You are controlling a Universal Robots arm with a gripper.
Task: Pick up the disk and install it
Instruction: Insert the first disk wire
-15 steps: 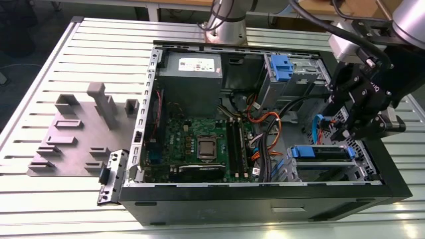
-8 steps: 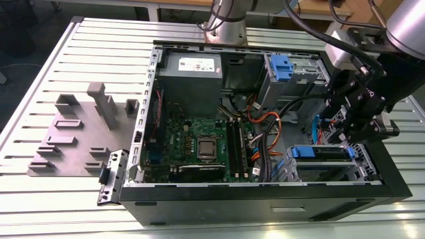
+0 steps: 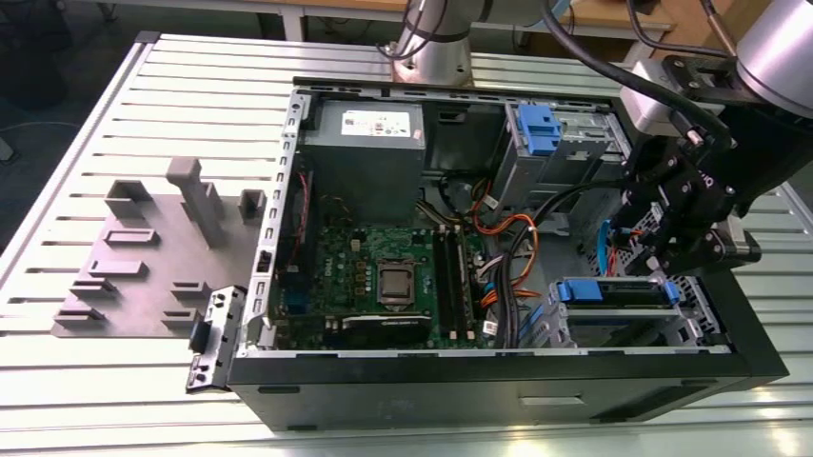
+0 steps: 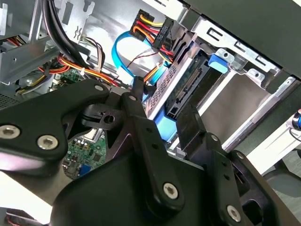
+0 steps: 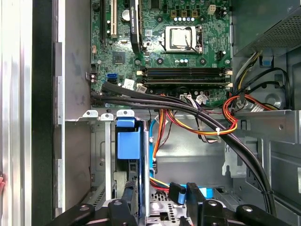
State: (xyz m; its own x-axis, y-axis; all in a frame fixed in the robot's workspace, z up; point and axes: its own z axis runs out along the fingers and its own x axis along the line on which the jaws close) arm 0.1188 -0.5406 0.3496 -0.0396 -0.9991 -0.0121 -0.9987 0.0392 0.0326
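Exterior view: gripper (image 3: 692,224) hangs over the drive cage (image 3: 623,309) of the open computer case (image 3: 508,371). Second wrist view: spread fingers (image 4: 141,117) are beside the disk (image 4: 181,89), apparently seated in that cage. Judged: installing step; finishing calls for a clean release.

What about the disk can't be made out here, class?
1. Second wrist view: the claw covers much of the disk, hiding its label.
2. Exterior view: the arm blocks the drive cage's side at the exterior view's right.
3. First wrist view: how deep the disk sits, cut off by the picture's edge.
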